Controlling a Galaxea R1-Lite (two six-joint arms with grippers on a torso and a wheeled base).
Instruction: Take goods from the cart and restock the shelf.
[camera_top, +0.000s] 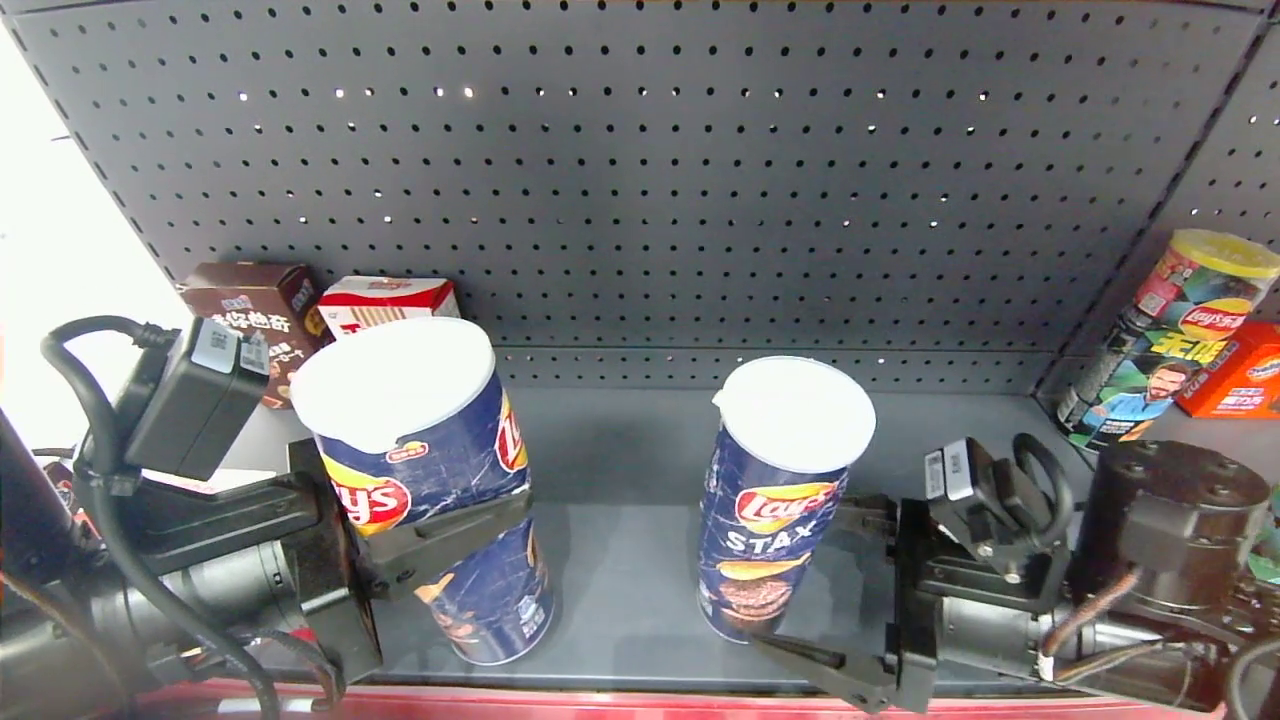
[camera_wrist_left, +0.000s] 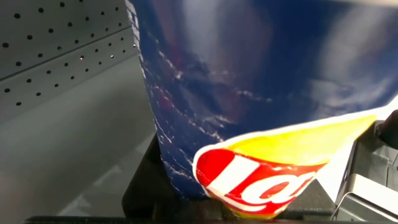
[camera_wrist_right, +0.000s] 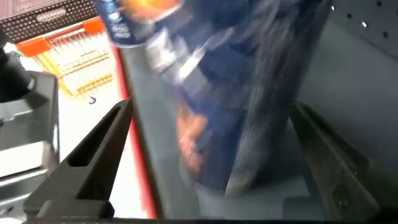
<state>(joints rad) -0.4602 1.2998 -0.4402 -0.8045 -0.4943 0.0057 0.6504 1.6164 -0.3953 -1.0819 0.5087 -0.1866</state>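
Note:
Two blue chip cans with white lids stand on the grey shelf. The left can leans to the left, and my left gripper is shut on its middle, one finger lying across its front. In the left wrist view the same can is pressed close between the jaws. The right can stands upright about a can's width away. My right gripper is open around its lower half, with a gap on each side. The right wrist view shows that can between the spread fingers.
A brown box and a red-and-white box stand at the back left. A green-and-yellow can and an orange box sit at the right. A pegboard wall backs the shelf, which has a red front edge. An orange-rimmed wire basket lies below.

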